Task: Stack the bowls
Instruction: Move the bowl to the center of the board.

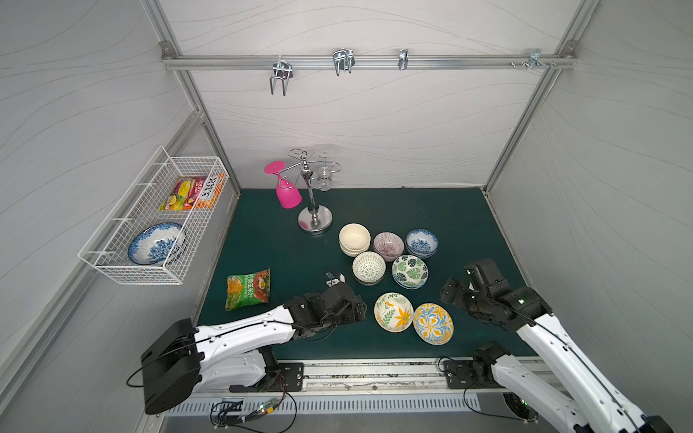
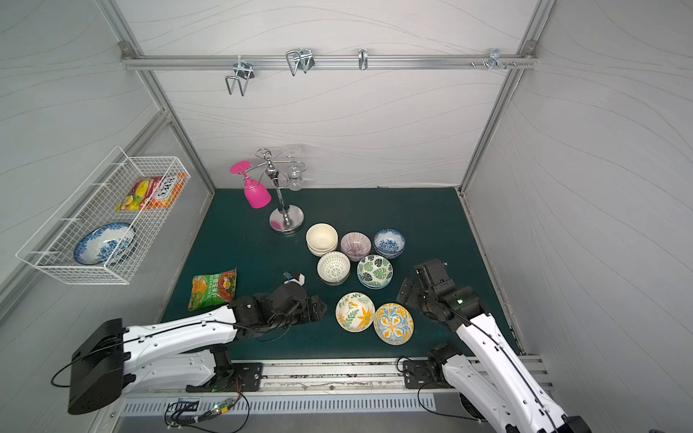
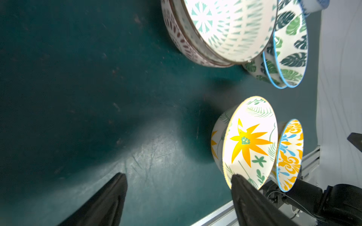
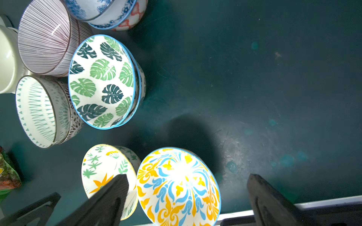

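Both top views are evenly and softly lit, slightly blurred, and wide-angle stretch splays the frame posts [image 1: 198,112] outward. In the left wrist view glare whitens the yellow-flower bowl [image 3: 248,140]. Beside it the tabletop [image 3: 152,148] shows a pale sheen and a dark shadow. The near fingers [image 3: 109,203] are out of focus.
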`<state>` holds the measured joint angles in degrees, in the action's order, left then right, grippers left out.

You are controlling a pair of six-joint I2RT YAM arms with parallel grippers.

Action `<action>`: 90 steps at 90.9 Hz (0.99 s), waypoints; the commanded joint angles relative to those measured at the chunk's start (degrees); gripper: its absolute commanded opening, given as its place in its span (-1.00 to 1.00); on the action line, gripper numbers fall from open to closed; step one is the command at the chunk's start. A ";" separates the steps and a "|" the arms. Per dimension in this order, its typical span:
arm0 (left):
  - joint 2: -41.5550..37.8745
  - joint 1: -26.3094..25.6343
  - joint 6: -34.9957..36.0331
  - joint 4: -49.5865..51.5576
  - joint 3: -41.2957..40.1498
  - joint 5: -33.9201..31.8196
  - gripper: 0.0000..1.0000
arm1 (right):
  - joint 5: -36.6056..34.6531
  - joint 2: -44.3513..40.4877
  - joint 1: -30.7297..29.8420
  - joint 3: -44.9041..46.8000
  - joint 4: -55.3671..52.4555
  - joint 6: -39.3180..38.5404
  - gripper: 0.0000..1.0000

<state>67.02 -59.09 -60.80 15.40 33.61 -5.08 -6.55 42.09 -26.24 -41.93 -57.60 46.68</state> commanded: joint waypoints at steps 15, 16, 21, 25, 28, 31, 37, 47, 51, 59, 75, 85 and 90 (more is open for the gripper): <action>9.59 -3.91 -1.96 -7.77 6.90 0.87 0.63 | 0.05 0.53 0.40 1.17 -2.06 2.76 0.98; 10.04 -3.96 -2.00 -8.11 7.04 1.13 0.63 | 0.05 0.62 0.40 1.29 -1.98 2.78 0.98; 12.53 -3.85 -1.96 -9.33 7.78 2.35 0.58 | -0.12 0.84 0.44 1.83 -1.69 3.13 0.98; 14.04 -3.92 -1.81 -9.90 8.60 3.46 0.53 | -0.09 0.96 0.51 2.17 -1.45 3.26 0.98; 15.21 -3.93 -1.51 -10.14 9.13 4.09 0.51 | 0.04 0.99 0.54 2.42 -1.24 3.31 0.98; 16.03 -3.93 -1.36 -10.37 9.45 4.56 0.46 | 0.07 0.92 0.53 2.75 -1.01 3.47 0.98; 17.40 -3.93 -1.29 -11.04 9.76 5.29 0.33 | 0.13 0.69 0.57 3.19 -0.54 3.51 0.98; 18.99 -3.93 -1.48 -11.18 10.08 5.72 0.18 | 0.15 0.74 0.58 3.67 0.16 3.72 0.98; 19.39 -3.88 -1.35 -11.18 10.14 5.79 0.10 | 0.07 0.89 0.64 3.70 0.48 3.73 0.98; 20.24 -3.93 -1.11 -10.61 10.69 5.73 -0.10 | -0.19 1.42 0.77 3.51 0.77 3.64 0.98; 21.78 -3.84 -1.59 -9.30 11.46 5.34 -0.46 | -0.27 2.75 0.95 3.45 1.71 2.61 0.98; 22.43 -3.47 -1.94 -8.20 11.88 5.13 -0.63 | -0.04 3.08 0.93 3.68 2.43 2.21 0.98; 22.61 -3.36 -2.04 -7.25 12.29 4.90 -0.70 | 0.17 3.02 0.93 3.86 2.66 2.19 0.98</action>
<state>88.71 -62.74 -63.02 6.57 43.20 0.45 -6.48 45.08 -25.61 -38.59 -55.90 49.54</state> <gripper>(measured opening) 0.175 0.989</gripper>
